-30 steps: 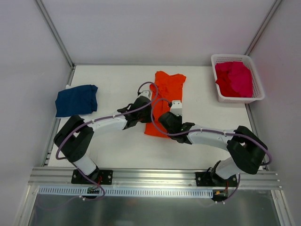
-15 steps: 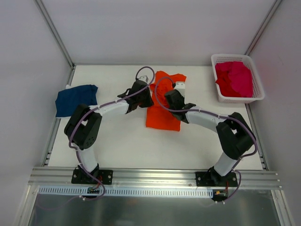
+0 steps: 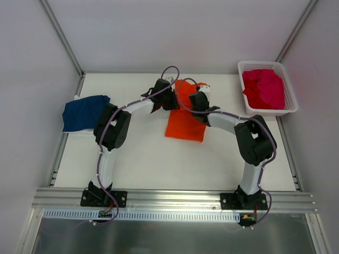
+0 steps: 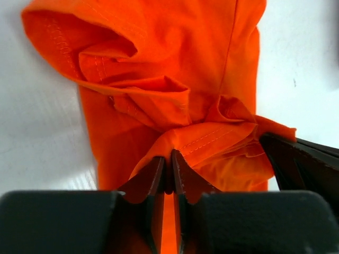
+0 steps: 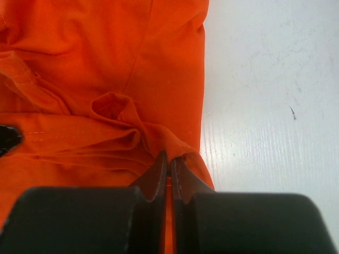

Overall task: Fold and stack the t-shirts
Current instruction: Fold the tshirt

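Observation:
The orange t-shirt [image 3: 185, 126] lies mid-table, its near hem doubled back over the far part. My left gripper [image 3: 169, 100] is shut on a bunched hem of it [image 4: 159, 63], fingertips [image 4: 183, 174] pinching the cloth. My right gripper [image 3: 197, 100] is shut on a fold at the shirt's right edge [image 5: 106, 63]. The two grippers sit side by side over the shirt's far half. One dark finger of the right gripper [image 4: 304, 164] shows in the left wrist view. A navy t-shirt [image 3: 85, 112] lies folded at the left edge. Magenta-pink t-shirts [image 3: 263, 87] fill the basket.
The white lattice basket [image 3: 267, 111] stands at the table's back right corner. Metal frame rails run along the left and right table edges, with white walls behind. Bare white tabletop [image 3: 148, 159] stretches between the orange shirt and the arm bases.
Both grippers have moved away from the bases toward the far edge, carrying the orange shirt's near hem over it. The shirt now looks shorter and doubled.

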Motion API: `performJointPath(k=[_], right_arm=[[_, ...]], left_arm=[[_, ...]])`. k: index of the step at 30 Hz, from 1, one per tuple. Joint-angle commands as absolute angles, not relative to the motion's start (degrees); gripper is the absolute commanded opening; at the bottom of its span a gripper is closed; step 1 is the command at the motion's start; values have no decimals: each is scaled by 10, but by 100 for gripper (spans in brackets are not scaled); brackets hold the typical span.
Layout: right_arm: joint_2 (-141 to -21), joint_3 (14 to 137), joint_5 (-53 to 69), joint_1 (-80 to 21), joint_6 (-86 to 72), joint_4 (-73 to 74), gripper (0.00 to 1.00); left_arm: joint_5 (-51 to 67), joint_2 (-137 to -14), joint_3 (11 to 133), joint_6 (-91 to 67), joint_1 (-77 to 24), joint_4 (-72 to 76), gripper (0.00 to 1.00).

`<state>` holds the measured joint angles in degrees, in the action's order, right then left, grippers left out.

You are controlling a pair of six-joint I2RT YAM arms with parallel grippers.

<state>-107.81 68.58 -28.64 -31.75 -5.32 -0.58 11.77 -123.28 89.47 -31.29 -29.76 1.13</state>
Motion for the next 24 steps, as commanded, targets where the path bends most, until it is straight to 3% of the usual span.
performJointPath(k=[1, 4, 5, 6, 7, 8, 13, 21, 23, 24], right_arm=[[-1091, 732, -276, -313, -42, -3, 1], [-1112, 749, -279, -302, -46, -3, 18], [-1117, 759, -285, -296, -47, -3, 36], [-1121, 766, -292, -294, -40, -3, 41], [-1123, 775, -299, -292, -34, -3, 46], [-1127, 796, -311, -287, -26, 13, 50], [-1108, 851, -341, -279, 19, 38, 51], [-1003, 801, -309, -280, 30, 47, 50], [-976, 781, -278, -282, 20, 59, 35], [-968, 772, -269, -284, 8, 61, 24]], left_arm=[[154, -1252, 934, -295, -294, 4, 11], [147, -1266, 947, -292, -291, 3, 34], [141, -1269, 954, -290, -290, 4, 41], [136, -1271, 958, -289, -289, 3, 50], [131, -1272, 961, -289, -288, 4, 71], [129, -1270, 971, -287, -284, 4, 79], [122, -1254, 1009, -286, -272, 4, 86], [115, -1183, 1014, -284, -268, -11, 86], [122, -1158, 985, -293, -269, -11, 82], [129, -1149, 973, -300, -269, -11, 66]])
